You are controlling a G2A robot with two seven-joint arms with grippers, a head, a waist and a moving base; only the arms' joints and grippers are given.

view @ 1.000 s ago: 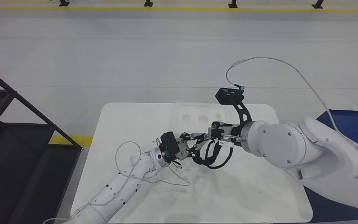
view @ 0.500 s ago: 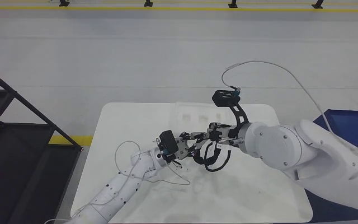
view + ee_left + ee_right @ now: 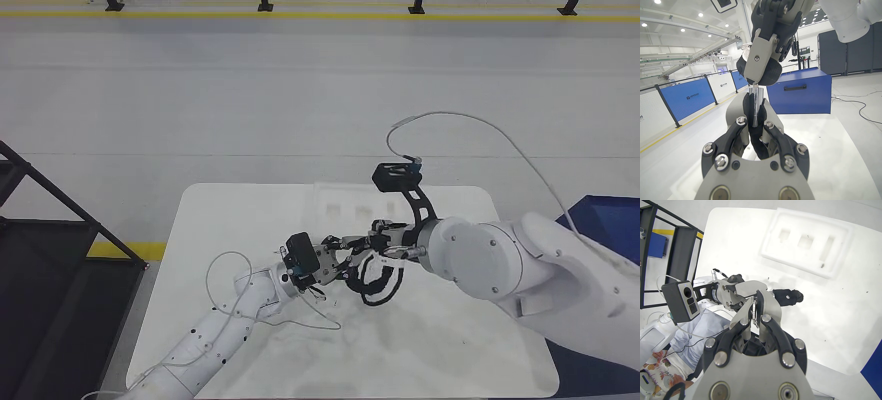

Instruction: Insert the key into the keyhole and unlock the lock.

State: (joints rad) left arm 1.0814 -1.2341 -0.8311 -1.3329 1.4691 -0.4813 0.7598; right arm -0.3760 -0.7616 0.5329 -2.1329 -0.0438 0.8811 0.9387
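Right jaws: the right gripper (image 3: 761, 78) is closed narrow on the key (image 3: 746, 49), pinching the flat bow; the blade points out past the fingertips.
Left jaws: the left gripper (image 3: 754, 107) is clamped on the lock (image 3: 755, 106), a chrome cylinder standing between the black pads, with its end face toward the key.
Key position: a short bit of the blade shows at the lock's rim. Depth of entry cannot be told.
Location: both grippers meet in the air above the table (image 3: 220, 230), near the white foam tray (image 3: 770, 251).
Step in hand: insertion, how far along cannot be told.
Next move: once the blade is known to be in, open the right gripper and let go of the key.
Risk: a tilted blade may jam or slip in the pads.
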